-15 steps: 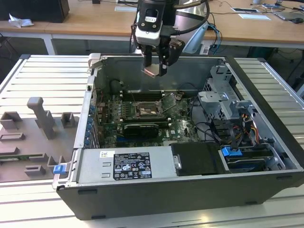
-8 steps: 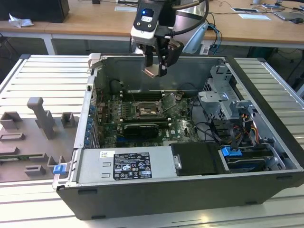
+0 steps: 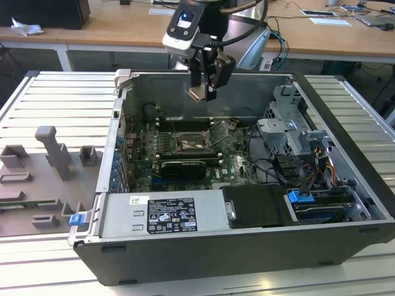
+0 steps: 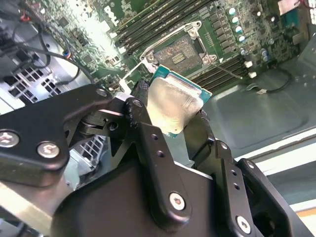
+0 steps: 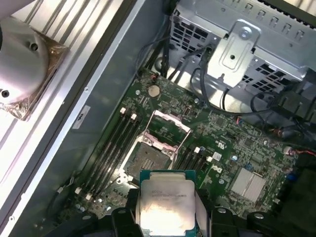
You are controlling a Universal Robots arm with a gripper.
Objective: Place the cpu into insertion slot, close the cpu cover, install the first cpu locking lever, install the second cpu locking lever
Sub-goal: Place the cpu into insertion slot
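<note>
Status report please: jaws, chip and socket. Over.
Gripper, jaws shut on chip, held in the air, not yet seated. Socket bare, cover raised. Nothing between chip and socket.

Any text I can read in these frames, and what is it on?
None can be quoted.
White label on the grey metal box: print unreadable.
Markings on the cpu, clamped in the gripper: unreadable.
Sticker on the case wall: unreadable.

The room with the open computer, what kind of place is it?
Probably a robotics lab or workshop: the gripper holds a cpu over an open computer on a ribbed metal table, with cluttered desks behind.
</note>
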